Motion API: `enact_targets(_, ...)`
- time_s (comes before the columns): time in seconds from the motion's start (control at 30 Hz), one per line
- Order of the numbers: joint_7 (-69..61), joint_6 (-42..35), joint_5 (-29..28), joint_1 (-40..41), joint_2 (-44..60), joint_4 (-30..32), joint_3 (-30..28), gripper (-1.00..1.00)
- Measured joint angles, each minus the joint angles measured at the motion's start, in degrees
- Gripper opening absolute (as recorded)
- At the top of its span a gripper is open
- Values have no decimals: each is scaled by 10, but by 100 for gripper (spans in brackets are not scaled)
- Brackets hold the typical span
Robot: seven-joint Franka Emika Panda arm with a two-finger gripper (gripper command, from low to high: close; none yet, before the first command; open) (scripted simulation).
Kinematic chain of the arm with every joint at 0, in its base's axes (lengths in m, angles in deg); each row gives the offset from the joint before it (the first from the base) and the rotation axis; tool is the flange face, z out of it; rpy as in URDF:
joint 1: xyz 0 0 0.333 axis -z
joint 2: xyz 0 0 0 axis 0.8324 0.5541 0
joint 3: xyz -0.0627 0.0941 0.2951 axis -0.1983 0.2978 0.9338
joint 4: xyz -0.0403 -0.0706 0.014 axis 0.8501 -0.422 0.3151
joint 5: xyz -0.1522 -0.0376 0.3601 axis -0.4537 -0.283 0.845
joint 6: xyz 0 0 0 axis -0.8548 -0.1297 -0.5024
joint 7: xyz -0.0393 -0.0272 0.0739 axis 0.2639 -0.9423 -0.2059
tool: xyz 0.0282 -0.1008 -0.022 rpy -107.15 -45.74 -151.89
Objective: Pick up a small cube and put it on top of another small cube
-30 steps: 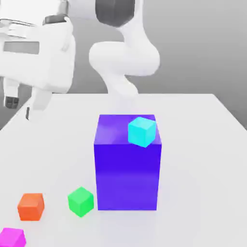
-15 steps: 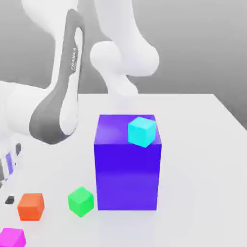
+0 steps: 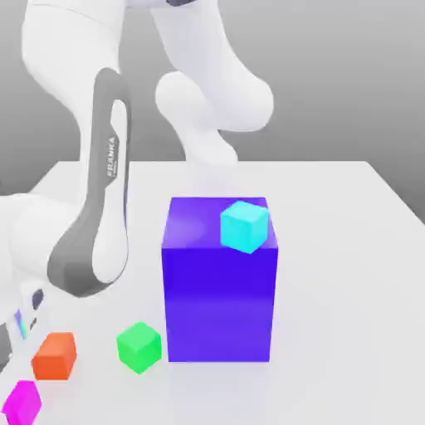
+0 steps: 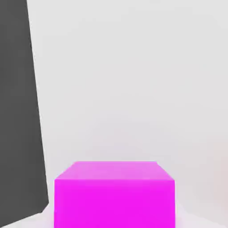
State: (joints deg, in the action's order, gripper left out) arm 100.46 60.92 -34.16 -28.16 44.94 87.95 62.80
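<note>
At the exterior view's lower left corner of the bench (image 3: 332,216), the magenta cube (image 3: 22,402) sits tilted, the jaws clenched on it, the orange cube (image 3: 55,355) just beside.

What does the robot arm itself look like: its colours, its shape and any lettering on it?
The robot arm has smooth, rounded, glossy white segments joined by thick curved links. A dark grey band runs along one link and carries the vertical white lettering "FRANKA". No loose cables show.
</note>
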Motion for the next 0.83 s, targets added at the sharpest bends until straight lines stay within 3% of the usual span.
enact_targets(0.5, -222, 31, 20, -28, -272, 303, 67, -100)
enact_targets(0.73, -207, 140, -24, -30, -183, 324, 57, -100)
enact_targets(0.77, -204, 153, -29, -32, -170, 323, 54, 100)
enact_targets(0.83, -204, 153, -29, -32, -170, 323, 54, 100)
